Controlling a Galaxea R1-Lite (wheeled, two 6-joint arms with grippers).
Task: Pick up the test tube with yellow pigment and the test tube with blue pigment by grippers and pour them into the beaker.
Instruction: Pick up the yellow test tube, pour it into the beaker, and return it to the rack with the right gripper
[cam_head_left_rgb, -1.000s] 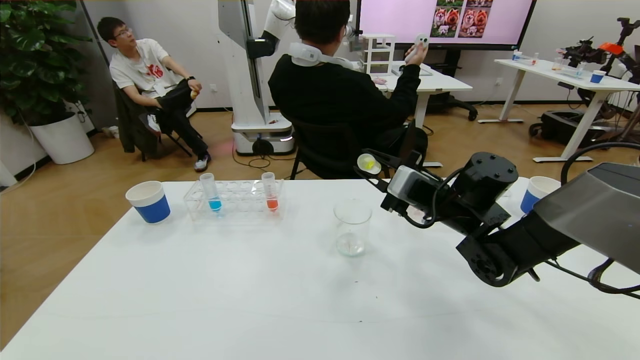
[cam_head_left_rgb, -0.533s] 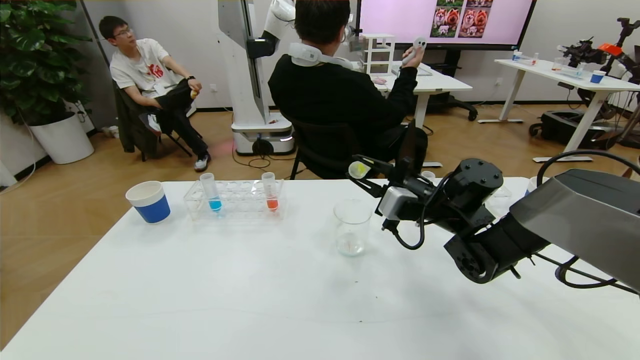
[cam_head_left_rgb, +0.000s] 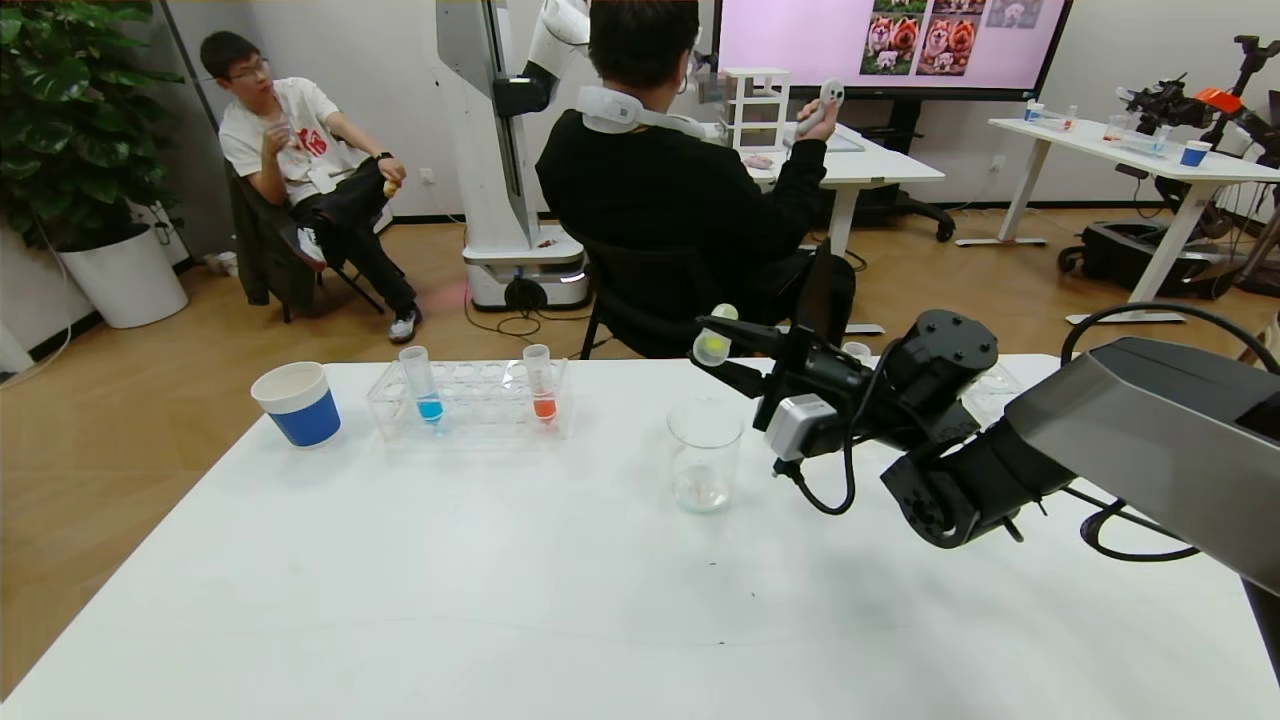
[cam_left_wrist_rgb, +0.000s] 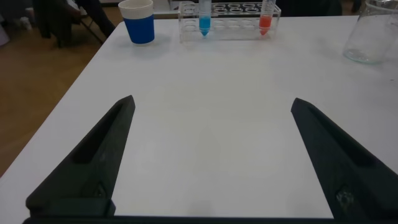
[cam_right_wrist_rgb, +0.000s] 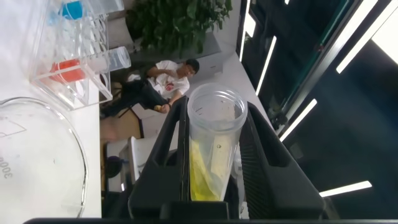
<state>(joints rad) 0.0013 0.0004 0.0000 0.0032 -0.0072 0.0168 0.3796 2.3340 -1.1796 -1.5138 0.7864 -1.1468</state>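
Leftward toward the beaker (cam_head_left_rgb: 705, 455) the right end effector (cam_head_left_rgb: 722, 347) has been swung, clamped on the yellow tube (cam_head_left_rgb: 713, 342); nothing poured yet, blue tube (cam_head_left_rgb: 421, 384) still racked.

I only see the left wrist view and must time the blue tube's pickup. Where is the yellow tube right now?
Observer: The right gripper is shut on the test tube with yellow pigment, held in the air near the beaker and higher than its rim.
Operator: Is there yellow liquid inside it?
Observer: Yes. The right wrist view shows yellow liquid inside the tube, with its open mouth clear of the fingers.
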